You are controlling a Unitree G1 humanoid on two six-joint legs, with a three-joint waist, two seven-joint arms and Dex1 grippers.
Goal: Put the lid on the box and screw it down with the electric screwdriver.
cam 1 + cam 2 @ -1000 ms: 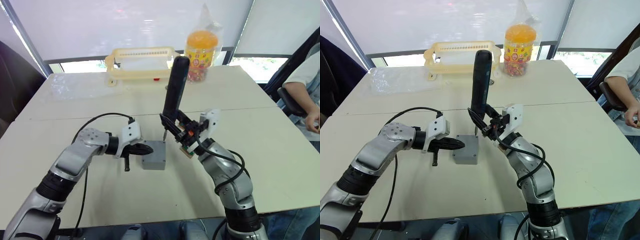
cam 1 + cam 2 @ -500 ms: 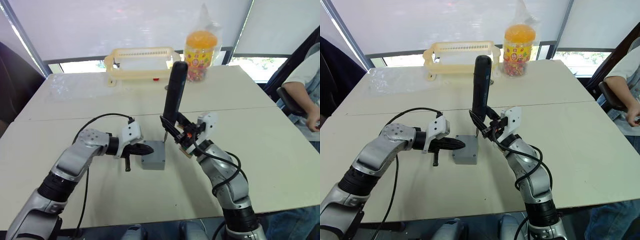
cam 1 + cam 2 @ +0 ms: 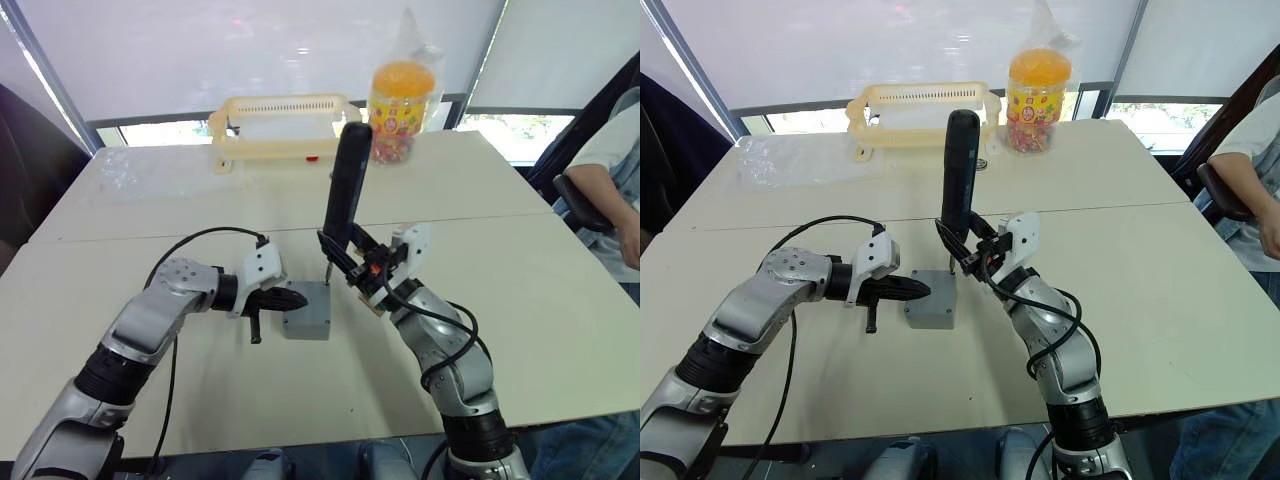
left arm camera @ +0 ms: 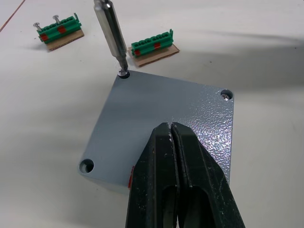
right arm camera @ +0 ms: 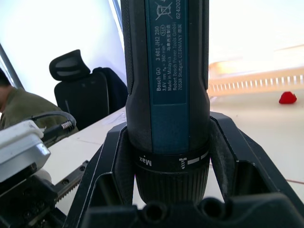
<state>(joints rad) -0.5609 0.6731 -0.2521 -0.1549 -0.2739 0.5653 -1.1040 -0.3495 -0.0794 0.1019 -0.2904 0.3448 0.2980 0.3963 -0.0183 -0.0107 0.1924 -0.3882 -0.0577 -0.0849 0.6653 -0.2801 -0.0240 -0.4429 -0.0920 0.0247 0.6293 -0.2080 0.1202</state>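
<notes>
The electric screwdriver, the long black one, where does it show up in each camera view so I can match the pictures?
Left eye view: the long black cylindrical electric screwdriver stands near centre, held by the right hand.
Right eye view: centre, upright, bit over the grey square plastic lid.
Left wrist view: its thin metal bit meets a corner screw hole.
Right wrist view: its body rises between the fingers.
Shared landmark: the cream slatted plastic basket.

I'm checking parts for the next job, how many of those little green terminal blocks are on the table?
2. One green terminal block lies apart from the box; the other lies just beyond the lid, beside the electric screwdriver bit. More may be hidden.
</notes>
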